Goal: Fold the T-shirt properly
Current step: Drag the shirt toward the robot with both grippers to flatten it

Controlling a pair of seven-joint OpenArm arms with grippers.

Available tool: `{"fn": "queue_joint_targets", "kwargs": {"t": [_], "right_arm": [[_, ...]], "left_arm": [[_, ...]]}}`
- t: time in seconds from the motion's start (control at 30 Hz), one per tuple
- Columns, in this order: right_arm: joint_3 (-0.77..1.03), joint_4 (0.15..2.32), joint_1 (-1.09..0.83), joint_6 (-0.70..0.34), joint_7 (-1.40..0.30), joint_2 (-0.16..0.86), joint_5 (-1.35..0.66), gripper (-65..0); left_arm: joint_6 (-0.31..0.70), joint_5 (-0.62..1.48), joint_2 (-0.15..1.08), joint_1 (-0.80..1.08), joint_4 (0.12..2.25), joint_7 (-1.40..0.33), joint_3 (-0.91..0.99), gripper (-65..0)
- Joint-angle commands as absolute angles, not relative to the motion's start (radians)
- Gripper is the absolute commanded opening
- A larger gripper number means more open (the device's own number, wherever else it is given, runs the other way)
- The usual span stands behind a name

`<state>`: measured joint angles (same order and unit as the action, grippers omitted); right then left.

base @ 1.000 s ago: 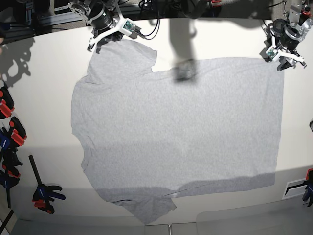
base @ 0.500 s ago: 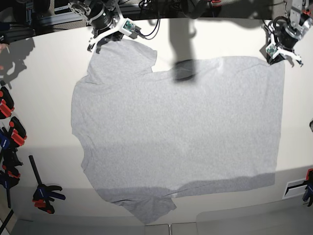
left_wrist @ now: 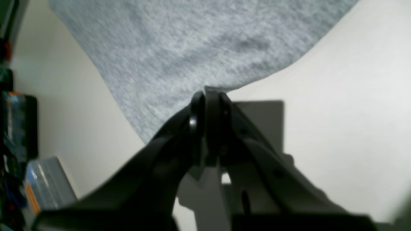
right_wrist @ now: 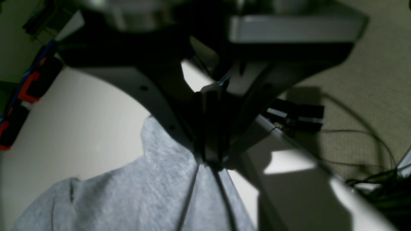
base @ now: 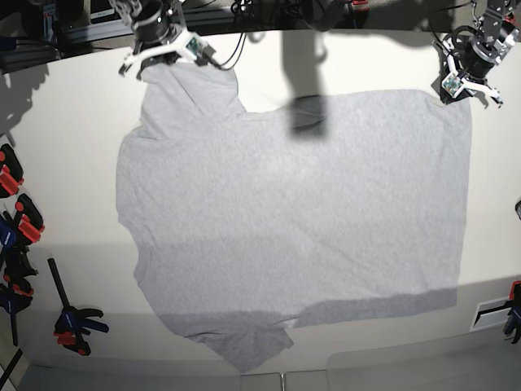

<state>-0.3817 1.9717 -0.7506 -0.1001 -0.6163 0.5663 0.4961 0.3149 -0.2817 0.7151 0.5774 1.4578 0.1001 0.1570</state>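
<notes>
The T-shirt point(base: 293, 220) lay spread flat, plain grey side up, across the white table point(base: 73, 187). The left gripper point(left_wrist: 208, 96) was clamped on a hem corner; the right gripper point(right_wrist: 210, 160) pinched a sleeve edge (both at the table's far side). Clamps point(base: 24, 220) lay nearby.

The T-shirt point(base: 293, 220) is plain heather-grey — on a cream table point(base: 65, 163); clamps point(base: 24, 218) red, black, blue.

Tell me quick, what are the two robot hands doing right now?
Left gripper: closed, pinching a corner of the T-shirt.
Right gripper: closed, pinching the T-shirt's sleeve edge.
</notes>
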Motion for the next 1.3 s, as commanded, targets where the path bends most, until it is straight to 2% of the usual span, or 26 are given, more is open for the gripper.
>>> {"fn": "queue_joint_targets", "kwargs": {"t": [0.0,0.27,0.43,0.57,0.87,0.93,0.97,1.03,1.1,1.27], "right_arm": [[-0.379,2.006,-0.777,-0.072,-0.615,0.580,0.525,-65.0],[-0.379,2.107,-0.921,0.047,-0.648,0.582,0.675,-65.0],[-0.379,2.117,-0.996,0.166,-0.680,0.583,0.811,-65.0],[-0.379,2.117,-1.039,0.226,-0.698,0.599,0.869,-65.0],[-0.379,2.117,-0.989,0.231,-0.696,0.615,0.833,-65.0],[-0.379,2.117,-0.966,0.171,-0.691,0.615,0.789,-65.0],[-0.379,2.117,-0.956,0.133,-0.687,0.615,0.760,-63.1],[-0.379,2.117,-0.942,0.066,-0.676,0.615,0.699,-47.0],[-0.379,2.117,-0.942,0.030,-0.672,0.615,0.687,-35.9],[-0.379,2.116,-0.942,0.028,-0.625,0.615,0.682,-34.4]], "left_arm": [[0.318,-0.275,0.732,0.598,1.495,0.093,0.163,-65.0],[0.314,-0.279,0.732,0.662,1.696,-0.098,0.164,-65.0],[0.205,-0.280,0.732,0.725,1.750,-0.143,0.164,-65.0],[0.205,-0.299,0.732,0.791,1.777,-0.143,0.164,-65.0],[0.197,-0.336,0.729,0.795,1.789,-0.107,0.164,-65.0],[0.197,-0.340,0.730,0.795,1.789,-0.106,0.164,-65.0],[0.197,-0.340,0.730,0.795,1.789,-0.105,0.164,-65.0],[0.197,-0.339,0.729,0.795,1.789,-0.105,0.164,-65.0],[0.197,-0.339,0.729,0.795,1.789,-0.105,0.164,-65.0],[0.197,-0.339,0.729,0.795,1.789,-0.104,0.164,-65.0]]}}
